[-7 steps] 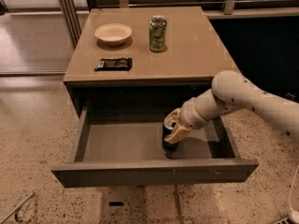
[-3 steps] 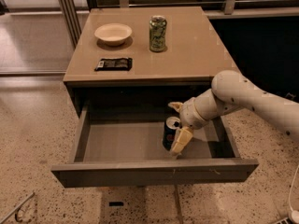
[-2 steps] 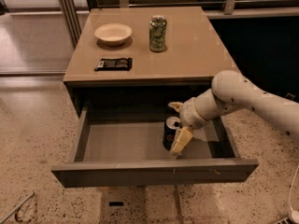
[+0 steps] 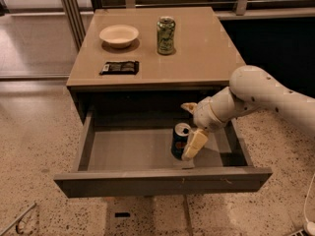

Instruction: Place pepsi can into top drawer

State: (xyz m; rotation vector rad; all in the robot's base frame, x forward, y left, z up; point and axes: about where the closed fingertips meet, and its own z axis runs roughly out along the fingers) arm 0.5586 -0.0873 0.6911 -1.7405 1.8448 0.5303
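The pepsi can [image 4: 179,140], dark blue with a silver top, stands upright on the floor of the open top drawer [image 4: 128,151], right of its middle. My gripper [image 4: 191,126] is open just right of the can, inside the drawer. One tan finger [image 4: 195,143] hangs in front of the can's right side, the other points back toward the table's edge. The can stands free of the fingers. My white arm comes in from the right.
On the tan table top [image 4: 206,48] stand a green patterned can [image 4: 166,35], a cream bowl [image 4: 118,35] and a flat black packet [image 4: 119,67]. The drawer's grey front panel [image 4: 162,180] juts out toward me. Speckled floor lies all around.
My gripper was shut on the can 2.3 s ago; it has since opened and let go. The can now stands in the drawer. My gripper has risen a little and opened wider in the last second.
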